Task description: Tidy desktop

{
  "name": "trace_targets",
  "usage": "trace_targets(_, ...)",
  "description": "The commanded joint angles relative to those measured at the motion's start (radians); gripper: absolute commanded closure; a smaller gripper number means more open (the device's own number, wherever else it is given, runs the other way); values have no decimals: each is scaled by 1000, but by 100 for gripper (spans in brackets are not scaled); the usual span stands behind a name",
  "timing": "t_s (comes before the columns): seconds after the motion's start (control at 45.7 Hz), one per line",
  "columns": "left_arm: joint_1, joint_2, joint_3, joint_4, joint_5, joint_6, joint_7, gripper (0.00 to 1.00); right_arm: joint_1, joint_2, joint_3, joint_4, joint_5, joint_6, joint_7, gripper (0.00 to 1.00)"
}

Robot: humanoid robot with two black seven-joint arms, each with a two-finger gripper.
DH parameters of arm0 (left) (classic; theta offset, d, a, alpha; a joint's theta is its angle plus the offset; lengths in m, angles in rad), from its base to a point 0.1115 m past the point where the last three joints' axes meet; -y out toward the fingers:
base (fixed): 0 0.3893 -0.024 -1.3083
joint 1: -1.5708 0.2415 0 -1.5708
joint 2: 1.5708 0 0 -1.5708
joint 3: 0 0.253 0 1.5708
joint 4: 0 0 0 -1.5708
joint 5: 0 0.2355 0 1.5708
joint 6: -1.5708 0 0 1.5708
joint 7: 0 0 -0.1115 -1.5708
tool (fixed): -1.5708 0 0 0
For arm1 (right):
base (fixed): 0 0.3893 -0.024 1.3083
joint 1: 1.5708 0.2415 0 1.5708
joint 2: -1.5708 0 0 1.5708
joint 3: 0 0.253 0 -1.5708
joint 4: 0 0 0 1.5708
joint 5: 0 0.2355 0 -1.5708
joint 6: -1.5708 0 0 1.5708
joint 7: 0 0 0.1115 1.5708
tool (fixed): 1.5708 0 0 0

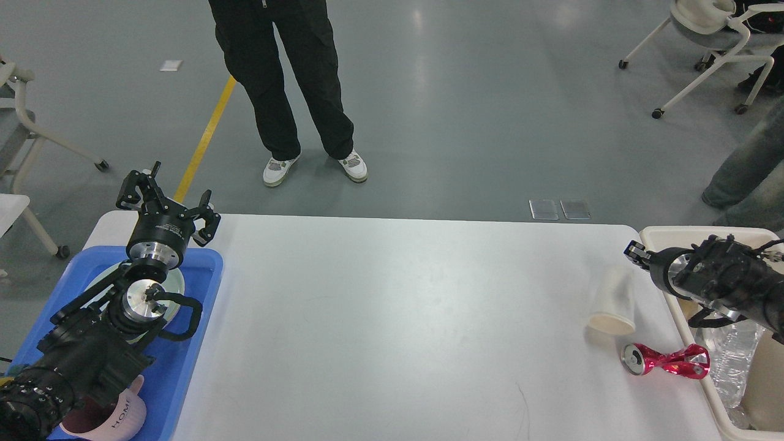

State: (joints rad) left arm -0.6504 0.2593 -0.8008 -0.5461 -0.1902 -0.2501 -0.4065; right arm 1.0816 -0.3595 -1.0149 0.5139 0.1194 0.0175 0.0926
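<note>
The white desktop (398, 306) fills the middle of the head view. A white paper cup (612, 300) lies on its side near the right edge, with a crushed red can (664, 360) just in front of it. My right gripper (634, 252) hovers over the cream bin's rim, just above and to the right of the cup; it is dark and its fingers cannot be told apart. My left gripper (166, 201) is open and empty, held above the far end of the blue tray (205, 269).
The blue tray holds a pale plate (179, 286) and a pink mug (119, 419) marked HOME. The cream bin (677, 234) at the right holds a clear plastic bottle (732, 361). A person (294, 92) stands beyond the far edge. Wheeled chairs (710, 43) stand behind.
</note>
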Motion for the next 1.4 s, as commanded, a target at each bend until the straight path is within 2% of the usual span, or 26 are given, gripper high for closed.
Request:
trace_targets(0.0,0,0,0,0,0,0,0,4,0,-1,1,0,0,-1,-2,100)
trace_targets(0.328,0,0,0,0,0,0,0,4,15,-7,4,5,-1,18,1,100)
trace_targets(0.35,0,0,0,0,0,0,0,4,20,-6,7,9,-1,21,-1,82)
trace_targets(0.394,0,0,0,0,0,0,0,4,43,-10,24,37,-1,50,-1,0)
trace_targets(0.525,0,1,0,0,0,0,0,4,161,-78,105,210,-1,143,-1,0)
trace_targets(0.7,0,1,-1,0,0,0,0,4,552,-200,128,673,-20,173,-1,0)
trace_targets(0.854,0,0,0,0,0,0,0,4,855,-196,33,969,-30,229,9,0)
trace_targets(0.941,0,0,0,0,0,0,0,4,1003,-136,-14,1133,-59,246,10,0)
trace_targets(1.051,0,0,-1,-2,0,0,0,4,1018,-101,-31,1128,-89,239,9,0)
trace_targets(1.182,0,0,-1,0,0,0,0,4,934,-96,-77,1028,-162,226,4,0)
trace_targets(1.379,0,0,-1,-2,0,0,0,4,568,-113,-110,617,-253,180,9,0)
